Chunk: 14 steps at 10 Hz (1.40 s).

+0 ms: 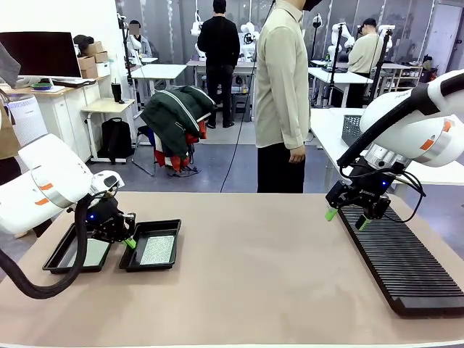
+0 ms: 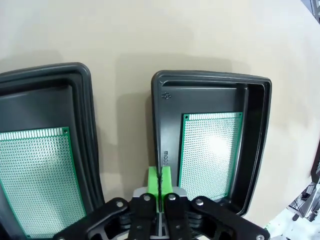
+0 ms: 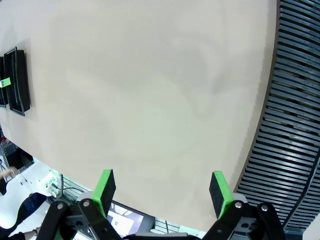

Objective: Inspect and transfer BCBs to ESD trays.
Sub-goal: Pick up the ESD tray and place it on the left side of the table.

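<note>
A tan table (image 1: 261, 268) is carrying two ESD trays (image 1: 152, 246), each already holding one of the BCBs (image 2: 210, 152) just ahead of the pressed-together left gripper (image 2: 159, 181). The right gripper (image 3: 162, 187) is hanging spread and empty beside the slotted rack (image 1: 406, 264), so little seems left.

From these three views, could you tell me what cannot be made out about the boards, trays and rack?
- Left tray, front view: the left arm covers its far end and part of its board.
- Same board, left wrist view: cut off by the picture's left edge.
- Right tray's board: any defects are too fine to judge.
- Rack, front view: right edge cuts it off; too small to tell whether the slots hold anything.
</note>
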Each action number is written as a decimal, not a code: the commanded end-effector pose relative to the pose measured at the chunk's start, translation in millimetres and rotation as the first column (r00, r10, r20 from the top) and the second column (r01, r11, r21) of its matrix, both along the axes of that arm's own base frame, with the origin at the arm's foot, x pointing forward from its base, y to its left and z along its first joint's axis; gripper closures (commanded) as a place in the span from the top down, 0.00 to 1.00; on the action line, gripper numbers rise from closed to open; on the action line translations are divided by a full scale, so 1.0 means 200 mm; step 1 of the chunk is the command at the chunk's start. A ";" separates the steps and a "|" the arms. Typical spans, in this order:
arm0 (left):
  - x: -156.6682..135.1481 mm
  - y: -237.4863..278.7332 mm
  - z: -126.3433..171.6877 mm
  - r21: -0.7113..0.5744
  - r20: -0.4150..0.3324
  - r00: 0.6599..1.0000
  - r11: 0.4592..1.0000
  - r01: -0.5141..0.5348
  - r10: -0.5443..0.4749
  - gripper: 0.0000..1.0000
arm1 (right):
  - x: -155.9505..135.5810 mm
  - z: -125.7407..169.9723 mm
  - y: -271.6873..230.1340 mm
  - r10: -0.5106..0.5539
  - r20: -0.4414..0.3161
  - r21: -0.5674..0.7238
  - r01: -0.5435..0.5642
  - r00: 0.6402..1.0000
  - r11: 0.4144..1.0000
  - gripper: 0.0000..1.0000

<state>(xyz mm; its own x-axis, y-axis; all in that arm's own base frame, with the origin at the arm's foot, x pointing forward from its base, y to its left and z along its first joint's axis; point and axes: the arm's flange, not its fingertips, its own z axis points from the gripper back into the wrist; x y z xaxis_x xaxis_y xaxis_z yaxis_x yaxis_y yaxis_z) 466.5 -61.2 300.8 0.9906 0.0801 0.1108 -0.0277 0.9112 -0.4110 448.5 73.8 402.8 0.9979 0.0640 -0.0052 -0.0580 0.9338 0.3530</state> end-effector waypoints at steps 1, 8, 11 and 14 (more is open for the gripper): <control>0.00 0.01 0.01 -0.004 -0.003 1.000 1.000 -0.001 0.001 0.03 | 0.00 0.00 0.01 -0.013 -0.006 -0.016 0.013 1.000 1.000 1.00; -0.03 -0.01 0.07 0.058 0.032 0.999 0.998 -0.039 0.037 0.38 | 0.00 0.00 0.01 -0.013 -0.006 -0.016 0.013 1.000 1.000 1.00; -0.06 -0.05 0.19 0.130 0.048 0.998 0.991 -0.038 0.032 0.67 | 0.00 0.00 0.01 -0.013 -0.006 -0.016 0.013 1.000 1.000 1.00; -0.16 -0.08 0.37 0.271 0.050 0.998 0.962 -0.038 0.025 0.87 | 0.00 0.00 0.01 -0.013 -0.006 -0.016 0.013 1.000 1.000 1.00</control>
<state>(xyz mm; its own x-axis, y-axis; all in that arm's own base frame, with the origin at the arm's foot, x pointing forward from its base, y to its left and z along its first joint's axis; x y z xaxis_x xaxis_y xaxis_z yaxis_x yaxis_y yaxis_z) 448.4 -76.2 357.8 0.9791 0.0753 0.1887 -0.0335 0.9759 -0.2156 448.5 73.9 402.8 0.9979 0.0640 -0.0053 -0.0581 0.9338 0.3530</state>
